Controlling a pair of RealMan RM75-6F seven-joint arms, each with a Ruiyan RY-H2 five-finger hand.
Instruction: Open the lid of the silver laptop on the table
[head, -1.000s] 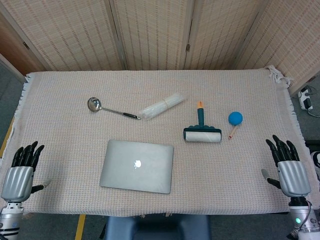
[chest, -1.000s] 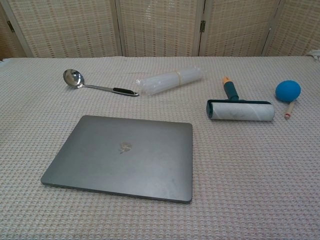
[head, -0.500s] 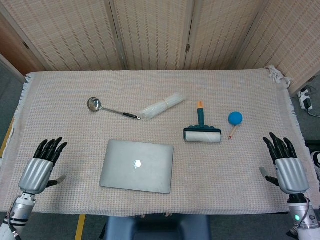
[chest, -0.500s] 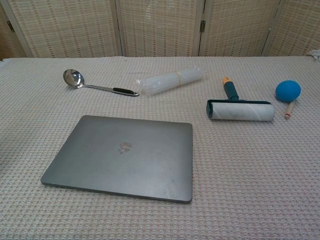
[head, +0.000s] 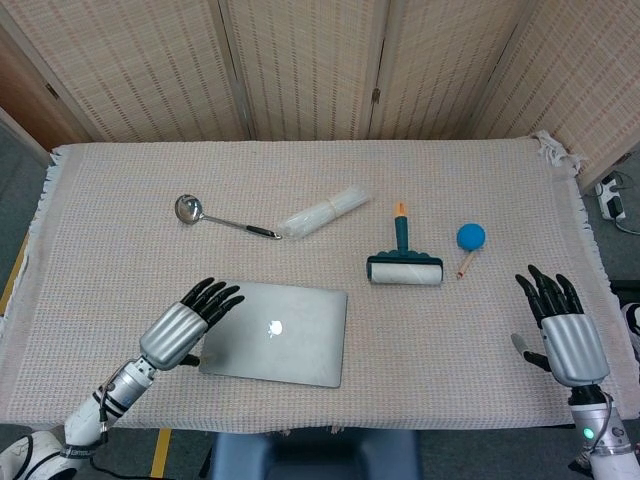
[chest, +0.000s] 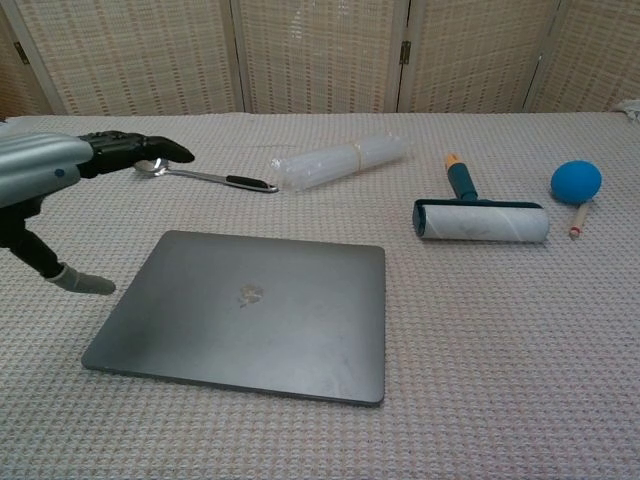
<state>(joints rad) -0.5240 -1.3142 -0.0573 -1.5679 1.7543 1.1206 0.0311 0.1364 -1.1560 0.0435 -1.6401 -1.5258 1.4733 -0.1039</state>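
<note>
The silver laptop (head: 275, 333) (chest: 250, 312) lies closed and flat on the cloth, near the table's front edge. My left hand (head: 185, 325) (chest: 55, 185) hovers over the laptop's left edge, fingers stretched out and apart, thumb (chest: 82, 283) pointing down beside that edge; it holds nothing. At the table's front right my right hand (head: 558, 328) stays open, fingers spread, well away from the laptop; the chest view does not show it.
Behind the laptop lie a steel ladle (head: 212, 216) (chest: 190, 169), a clear plastic roll (head: 325, 212) (chest: 335, 160), a lint roller (head: 405, 262) (chest: 478, 214) and a blue ball on a stick (head: 470, 240) (chest: 576, 186). A woven cloth (head: 120, 250) covers the table; folding screens stand behind.
My left hand has swept right from the table's front left corner to the laptop's left edge and now shows in the chest view. The right hand has drifted slightly left.
</note>
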